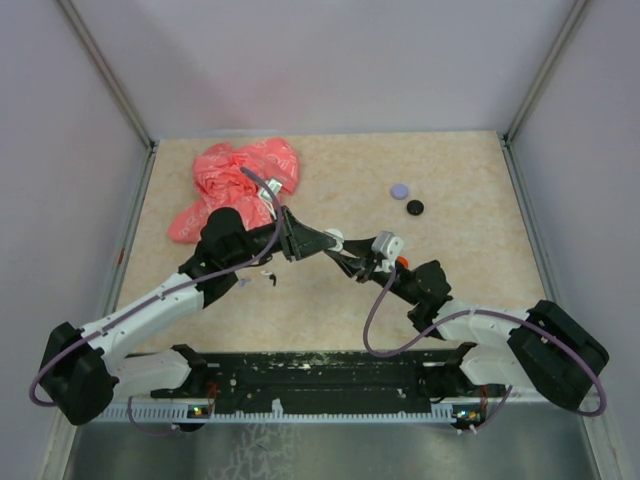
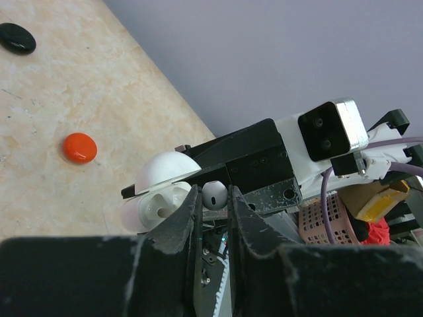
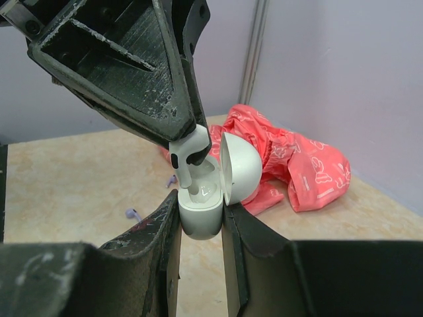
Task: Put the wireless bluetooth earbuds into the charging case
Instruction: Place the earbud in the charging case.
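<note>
Right claw (image 3: 198,214): closed on the body of the white charging case (image 3: 210,198), with the lid hinged open and upright on the claw's right side.
Left claw (image 3: 193,135): directly above the right claw, pinched on a white earbud (image 3: 187,157). The stem points down into the case, its tip at or just inside one socket, and the head is clear of the rim. Judged not yet seated.
Second socket: beside the stem, looks empty.
Loose stock on bench (image 3: 79,178): pale purple earbud (image 3: 132,212), left of the right claw and apart from it.
Also present: red disc (image 2: 80,147) and black disc (image 2: 16,37), well apart from the left claw.
Status: first bud mid-insertion. Pressing home, release and a second bud remain.
</note>
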Motion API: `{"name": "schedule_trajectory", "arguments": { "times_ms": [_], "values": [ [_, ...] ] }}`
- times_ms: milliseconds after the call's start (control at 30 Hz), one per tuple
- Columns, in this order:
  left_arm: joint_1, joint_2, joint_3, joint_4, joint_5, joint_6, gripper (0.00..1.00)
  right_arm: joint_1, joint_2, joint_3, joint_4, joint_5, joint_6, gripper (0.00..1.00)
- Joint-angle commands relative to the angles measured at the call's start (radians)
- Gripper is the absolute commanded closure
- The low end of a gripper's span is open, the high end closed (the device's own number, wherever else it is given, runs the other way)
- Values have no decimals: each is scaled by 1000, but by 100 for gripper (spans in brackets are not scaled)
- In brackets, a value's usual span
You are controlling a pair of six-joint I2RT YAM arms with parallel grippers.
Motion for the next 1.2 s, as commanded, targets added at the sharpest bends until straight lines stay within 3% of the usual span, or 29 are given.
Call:
{"name": "schedule_trajectory", "arguments": {
  "times_ms": [0, 600, 833, 1167],
  "values": [
    [-10, 15, -2, -3, -17, 25, 80, 11, -18, 40, 72, 2, -7, 100],
    [-14, 15, -13, -23, -49, 37, 80, 16, -35, 38, 70, -9, -7, 100],
    [-14, -8, 1, -127, -90, 83, 69, 16, -34, 39, 72, -14, -7, 100],
    [-14, -18, 36, -227, -144, 126, 60, 16, -44, 39, 63, -34, 0, 100]
  ]
}}
